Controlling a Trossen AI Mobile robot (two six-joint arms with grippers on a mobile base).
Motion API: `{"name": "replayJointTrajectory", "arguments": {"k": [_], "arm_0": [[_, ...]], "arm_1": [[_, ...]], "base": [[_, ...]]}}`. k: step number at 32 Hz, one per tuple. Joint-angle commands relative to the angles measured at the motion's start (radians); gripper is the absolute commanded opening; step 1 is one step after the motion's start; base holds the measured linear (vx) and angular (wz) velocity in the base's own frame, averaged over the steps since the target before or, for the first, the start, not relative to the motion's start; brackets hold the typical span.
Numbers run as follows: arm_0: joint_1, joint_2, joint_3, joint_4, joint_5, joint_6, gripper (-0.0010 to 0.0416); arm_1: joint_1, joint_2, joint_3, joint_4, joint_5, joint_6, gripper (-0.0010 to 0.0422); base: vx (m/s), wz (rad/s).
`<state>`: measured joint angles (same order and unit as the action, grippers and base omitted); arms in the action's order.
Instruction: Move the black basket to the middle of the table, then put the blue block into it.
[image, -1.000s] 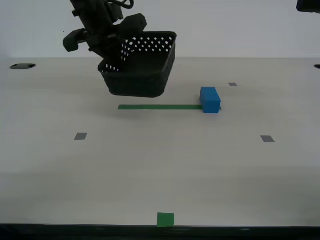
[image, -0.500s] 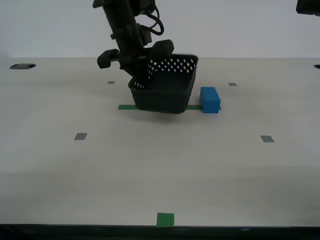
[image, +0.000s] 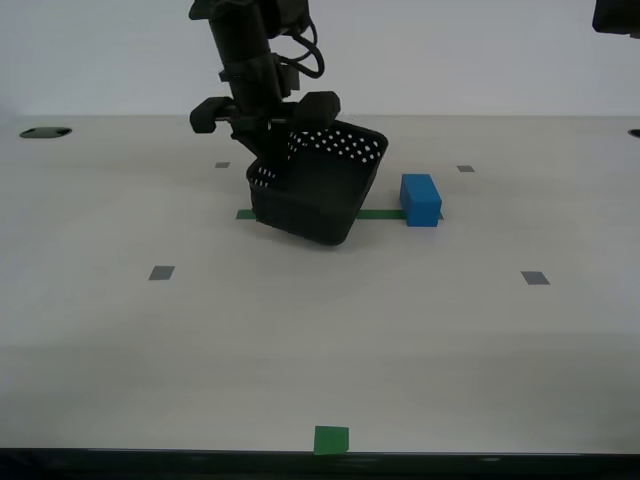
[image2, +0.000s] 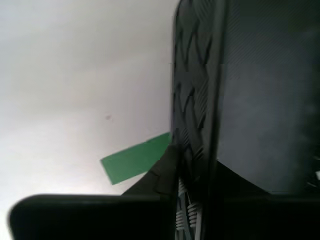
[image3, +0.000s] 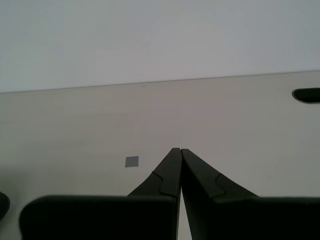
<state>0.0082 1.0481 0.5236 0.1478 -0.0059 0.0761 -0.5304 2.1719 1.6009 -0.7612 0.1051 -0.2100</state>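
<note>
Looking at the exterior view, you can see my second gripper (image: 268, 150) clamped on the wall of the black basket (image: 318, 190) that faces the exterior view's left. The basket hangs from that grip tilted, its open top leaning toward the exterior view's right and toward the camera, its lower edge down at the table (image: 320, 340) or just above it; you cannot tell from here whether it touches. It sits over the green tape strip (image: 383, 213), hiding most of it, so only short ends show on either side.

Check the second wrist view and you find the basket (image2: 260, 90) filling one side of the picture, its ribbed wall pressed right along the gripper's fingers (image2: 167, 175), with a piece of the green tape (image2: 135, 162) showing on the pale tabletop beyond them.

You will find the blue block (image: 421, 200) lying on the table just beside the basket, toward the exterior view's right, at the end of the tape strip. A small gap separates it from the basket's wall, and it is well clear of my second gripper.

My first gripper (image3: 179, 152) has its fingertips pressed together with nothing between them. In its wrist view it faces bare table, with a small grey square (image3: 132, 161) lying near the tips.
</note>
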Motion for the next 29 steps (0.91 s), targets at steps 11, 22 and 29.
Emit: {"name": "replayJointTrajectory", "arguments": {"k": [11, 22, 29], "arm_0": [[0.015, 0.000, 0.001, -0.076, -0.180, 0.108, 0.0000], [0.221, 0.077, 0.134, -0.317, -0.217, 0.218, 0.0000], [0.283, 0.338, 0.429, -0.612, -0.219, 0.177, 0.0001]], "arm_1": [[0.014, -0.001, 0.100, -0.002, 0.013, 0.035, 0.0208], [0.120, -0.001, 0.418, -0.127, 0.008, 0.074, 0.0109], [0.174, -0.001, 0.443, -0.135, 0.006, 0.093, 0.0051]], "base": [[0.000, 0.000], [0.000, 0.000], [0.000, 0.000]]}}
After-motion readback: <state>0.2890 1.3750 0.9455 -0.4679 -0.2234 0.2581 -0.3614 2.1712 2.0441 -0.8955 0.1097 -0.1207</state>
